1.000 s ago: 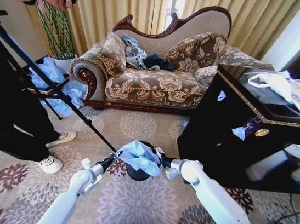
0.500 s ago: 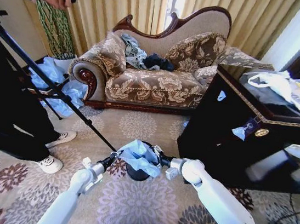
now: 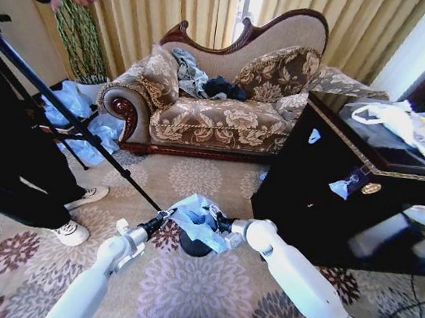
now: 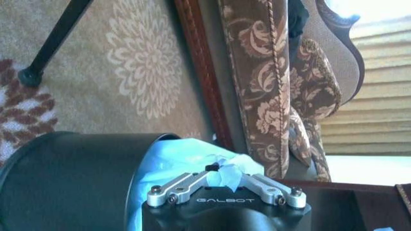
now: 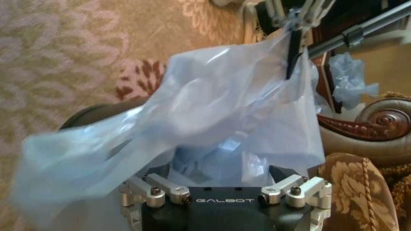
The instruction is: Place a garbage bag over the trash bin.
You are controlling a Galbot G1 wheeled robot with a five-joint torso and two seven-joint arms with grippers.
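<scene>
The garbage bag (image 3: 198, 221) hangs pinched in your left gripper (image 3: 167, 215) and draped over your open right gripper (image 3: 216, 221), above the trash bin (image 3: 192, 244). Pull unevenly and this thin film may tear or slip free.

Both arms reach forward and converge low in front of the robot. Left gripper (image 3: 167, 214), fingers pinched together on the garbage bag (image 3: 198, 220). Right gripper (image 3: 216, 221), at a bent wrist, wide open with the garbage bag draped over it.
</scene>
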